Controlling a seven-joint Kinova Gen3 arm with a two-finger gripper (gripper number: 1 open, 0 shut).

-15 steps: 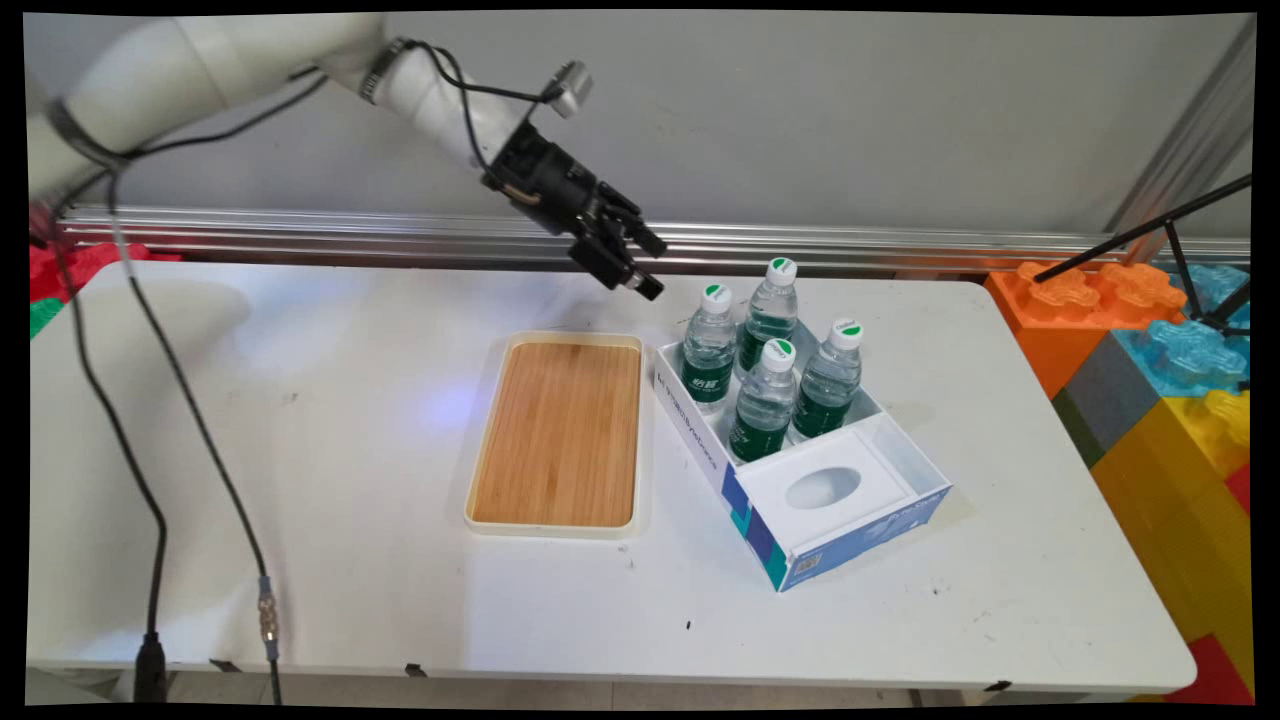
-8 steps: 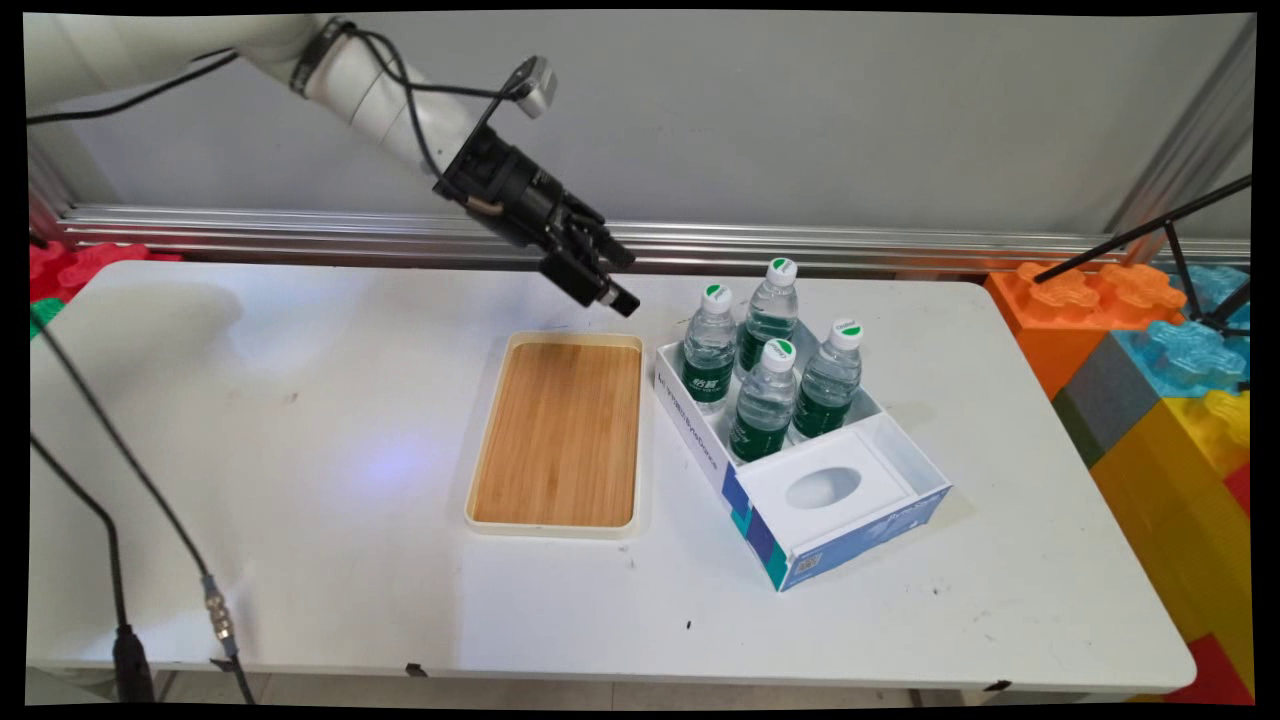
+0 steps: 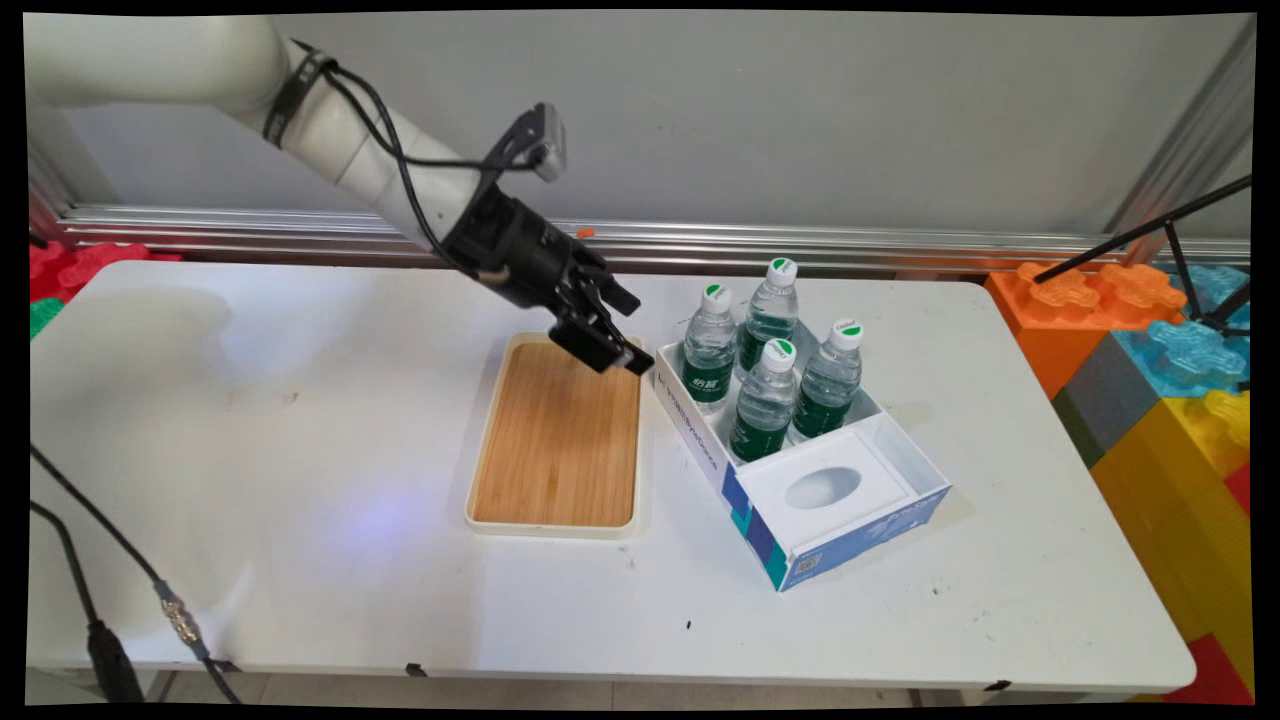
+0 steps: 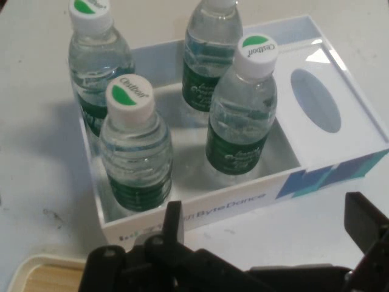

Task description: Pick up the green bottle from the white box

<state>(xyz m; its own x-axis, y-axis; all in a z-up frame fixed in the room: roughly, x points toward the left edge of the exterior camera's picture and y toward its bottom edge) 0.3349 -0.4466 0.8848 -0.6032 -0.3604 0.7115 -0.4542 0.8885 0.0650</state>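
Observation:
My black gripper (image 3: 630,340) hangs open and holds nothing, just above the far right corner of a bamboo tray (image 3: 560,430) with a cream rim. Right beside it stands a white and blue cardboard box (image 3: 692,432) holding several upright water bottles with green labels and white caps. The closest bottle (image 3: 709,347) is just ahead of the gripper. In the hand view the gripper (image 4: 267,219) points at the box wall (image 4: 200,216) lettered ByteDance, with the bottles (image 4: 130,152) behind it and the tray's corner (image 4: 42,274) at lower left. The box's white insert has an oval hole (image 3: 823,487).
Large coloured blocks (image 3: 1160,370) are stacked off the table's right edge, with a black stand (image 3: 1180,240) above them. A metal rail (image 3: 850,245) runs along the wall behind the table. Black cables (image 3: 100,560) hang at front left. Red and green blocks (image 3: 55,275) lie at far left.
The gripper has moved across to the tray's far right corner. Bottles, box and tray have not moved.

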